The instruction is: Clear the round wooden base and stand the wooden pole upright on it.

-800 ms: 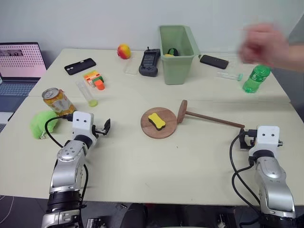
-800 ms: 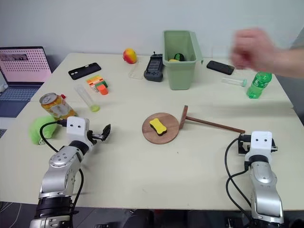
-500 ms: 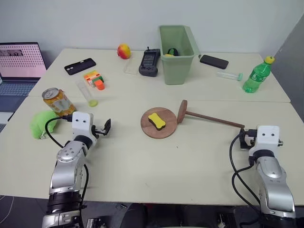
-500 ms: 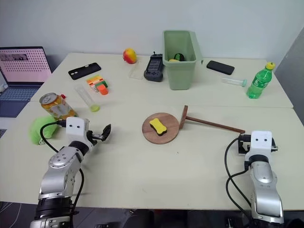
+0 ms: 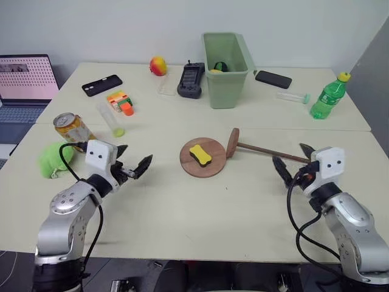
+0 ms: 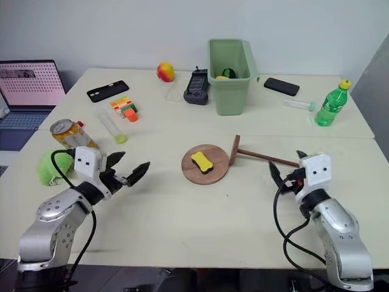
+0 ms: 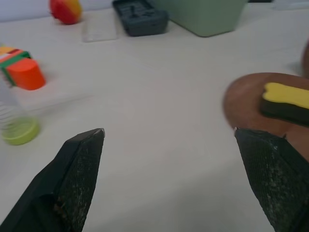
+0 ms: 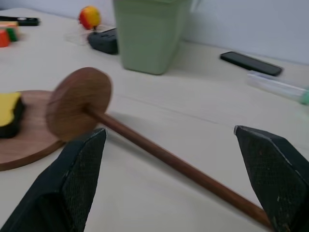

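The round wooden base (image 5: 193,168) lies flat at the table's middle with a yellow sponge (image 5: 200,153) on top of it. The wooden pole (image 5: 267,151) lies on the table to its right. The pole's disc end (image 5: 233,143) stands on edge against the base's rim. My right gripper (image 5: 293,159) is open and empty, well above the rod's far end; the right wrist view has the rod (image 8: 159,155) beyond its fingers. My left gripper (image 5: 135,157) is open and empty, left of the base, which shows in the left wrist view (image 7: 246,104).
A green bin (image 5: 228,61) stands behind the base. A can (image 5: 72,129), a green soft ball (image 5: 53,159), a clear tube (image 5: 110,118) and coloured blocks (image 5: 120,101) sit at left. A green bottle (image 5: 327,97) stands at back right, a laptop (image 5: 24,79) at far left.
Both arms have swung forward and inward, and both grippers' fingers now stand wide apart. The person's hand by the green bottle has gone.
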Available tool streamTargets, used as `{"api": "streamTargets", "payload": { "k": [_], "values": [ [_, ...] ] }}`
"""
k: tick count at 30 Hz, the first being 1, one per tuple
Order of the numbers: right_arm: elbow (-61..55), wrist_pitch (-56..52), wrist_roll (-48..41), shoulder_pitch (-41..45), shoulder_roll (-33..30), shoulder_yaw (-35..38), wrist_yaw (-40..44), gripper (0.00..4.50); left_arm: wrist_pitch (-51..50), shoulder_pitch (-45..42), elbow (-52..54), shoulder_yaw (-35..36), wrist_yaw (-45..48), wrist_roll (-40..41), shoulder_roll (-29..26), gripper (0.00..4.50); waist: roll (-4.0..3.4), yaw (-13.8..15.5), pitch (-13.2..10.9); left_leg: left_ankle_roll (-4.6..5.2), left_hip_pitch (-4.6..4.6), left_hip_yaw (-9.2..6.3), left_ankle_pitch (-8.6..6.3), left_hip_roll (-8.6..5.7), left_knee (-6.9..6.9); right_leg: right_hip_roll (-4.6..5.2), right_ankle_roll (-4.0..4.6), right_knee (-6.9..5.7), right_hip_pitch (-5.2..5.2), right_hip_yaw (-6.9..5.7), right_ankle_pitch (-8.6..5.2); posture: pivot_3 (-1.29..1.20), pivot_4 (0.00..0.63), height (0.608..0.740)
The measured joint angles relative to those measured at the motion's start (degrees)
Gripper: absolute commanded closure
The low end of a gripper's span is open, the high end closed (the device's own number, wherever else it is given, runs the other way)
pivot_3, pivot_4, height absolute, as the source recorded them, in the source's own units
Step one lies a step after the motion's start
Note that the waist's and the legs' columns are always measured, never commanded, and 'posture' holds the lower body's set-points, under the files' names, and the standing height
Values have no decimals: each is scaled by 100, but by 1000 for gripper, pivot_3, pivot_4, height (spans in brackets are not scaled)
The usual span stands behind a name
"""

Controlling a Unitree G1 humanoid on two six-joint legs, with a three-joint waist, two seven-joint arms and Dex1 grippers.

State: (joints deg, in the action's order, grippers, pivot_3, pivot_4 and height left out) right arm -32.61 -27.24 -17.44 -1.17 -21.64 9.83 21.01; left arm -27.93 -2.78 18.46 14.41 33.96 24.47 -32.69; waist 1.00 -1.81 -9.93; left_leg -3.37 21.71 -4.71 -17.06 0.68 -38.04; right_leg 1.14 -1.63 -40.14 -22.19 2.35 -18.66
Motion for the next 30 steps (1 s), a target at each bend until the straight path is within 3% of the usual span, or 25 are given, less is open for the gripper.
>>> {"api": "streamTargets", "payload": {
  "k": [7,15,20,24,30],
  "values": [
    [-160,-105,-248,29,-66,-319,252,61,-41,-273,111,-697,331,-1,-9,0,0,15,0,1,0,2,0,-4,-3,-2,0,1,3,-3,0,0,150,740],
    [-341,-131,-338,-138,-94,-215,236,61,79,-688,-442,-733,608,-23,-137,0,-1,12,1,1,0,3,0,-3,-2,-6,0,1,2,-6,0,0,150,740],
    [-613,-460,-525,-72,-269,-632,412,61,82,-739,-516,-729,688,110,-71,0,-1,-5,1,1,-1,-2,0,1,-2,-6,0,0,2,-2,0,0,150,740],
    [-254,-589,-488,660,-108,-1537,641,61,108,291,186,-459,956,415,-158,0,-2,-150,1,1,-12,1,0,9,8,-6,1,1,0,6,-1,0,150,740],
    [821,-550,-102,1637,403,-2419,675,61,21,1736,1612,82,770,870,-36,0,7,-58,8,2,-7,0,-1,0,1,4,1,12,6,9,0,0,150,740]
  ]
}}
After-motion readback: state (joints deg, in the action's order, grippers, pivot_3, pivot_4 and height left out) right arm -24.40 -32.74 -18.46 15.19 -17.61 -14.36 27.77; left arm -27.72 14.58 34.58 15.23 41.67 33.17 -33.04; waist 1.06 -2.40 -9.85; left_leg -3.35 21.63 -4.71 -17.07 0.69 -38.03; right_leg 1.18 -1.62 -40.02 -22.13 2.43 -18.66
